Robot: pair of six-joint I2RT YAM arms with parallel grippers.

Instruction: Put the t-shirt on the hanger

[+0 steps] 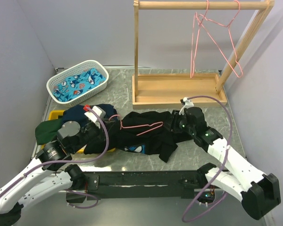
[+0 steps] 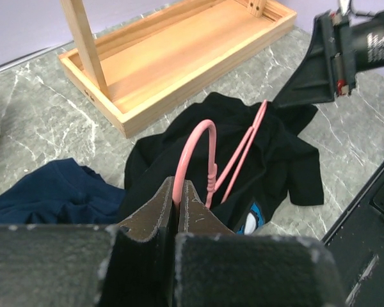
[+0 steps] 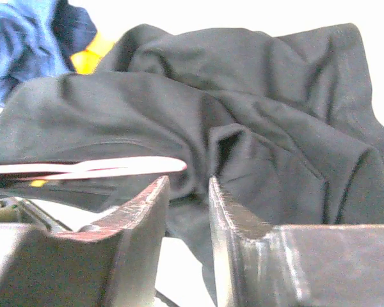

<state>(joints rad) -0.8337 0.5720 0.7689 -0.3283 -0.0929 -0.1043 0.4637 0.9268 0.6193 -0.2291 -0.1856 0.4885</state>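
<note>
top view, t-shirt (image 1: 148, 139): crumpled on the table (image 1: 118, 87) between the arms; one end of the hanger (image 1: 142, 126) is inside it, the other still lies on top.
top view, risk: pulling the hanger may drag the whole heap into the navy garment (image 1: 103, 109) and the green garment (image 1: 46, 132) at the left.
top view, surroundings: the wooden rack (image 1: 177, 92) with the spare hangers (image 1: 217, 42) stands just behind the shirt; the basket (image 1: 85, 95) is well apart.
left wrist, left tool (image 2: 177, 192): closed on the hanger (image 2: 195, 144) at its hook (thin wire, so it could twist in the pinch).
left wrist, right tool (image 2: 294, 89): at the far edge of the t-shirt (image 2: 275, 160).
right wrist, right tool (image 3: 189, 192): jaws parted, clamping nothing; the t-shirt (image 3: 275, 128) bunches just beyond.
right wrist, risk: closing here may catch several folds, or the hanger (image 3: 102, 167), instead of one hem layer.
</note>
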